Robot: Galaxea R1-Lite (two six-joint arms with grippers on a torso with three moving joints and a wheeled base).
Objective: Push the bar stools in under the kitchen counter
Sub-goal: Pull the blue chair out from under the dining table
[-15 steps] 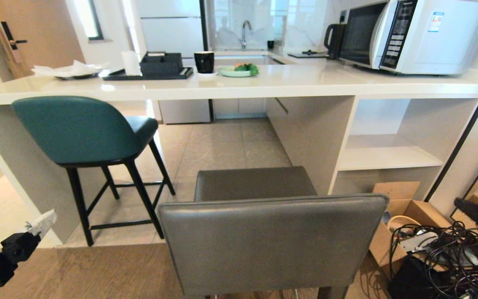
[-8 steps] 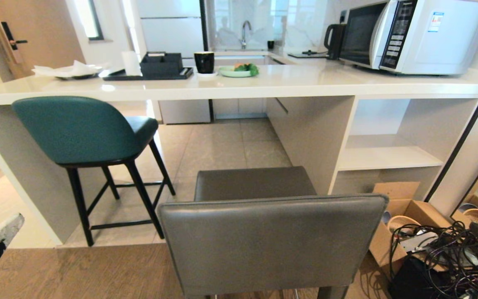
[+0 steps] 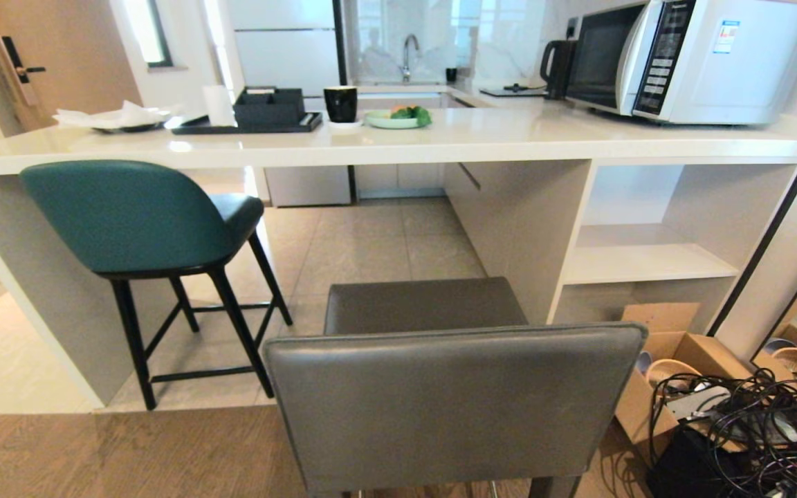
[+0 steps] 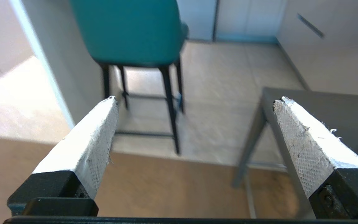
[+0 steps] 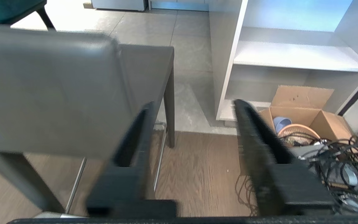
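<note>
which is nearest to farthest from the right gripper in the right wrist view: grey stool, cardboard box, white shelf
From the right gripper:
1. grey stool, its back just beside one finger.
2. cardboard box, on the floor past the other finger.
3. white shelf, farther back, above the box.

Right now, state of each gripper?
Left gripper: jaws wide open, holding nothing.
Right gripper: jaws apart, nothing between them, beside the grey stool.

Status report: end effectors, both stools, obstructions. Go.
Left end effector open, empty. Right end effector empty, beside grey stool. Teal stool partly under counter; grey stool out on the floor. Cardboard box and cables at right.
</note>
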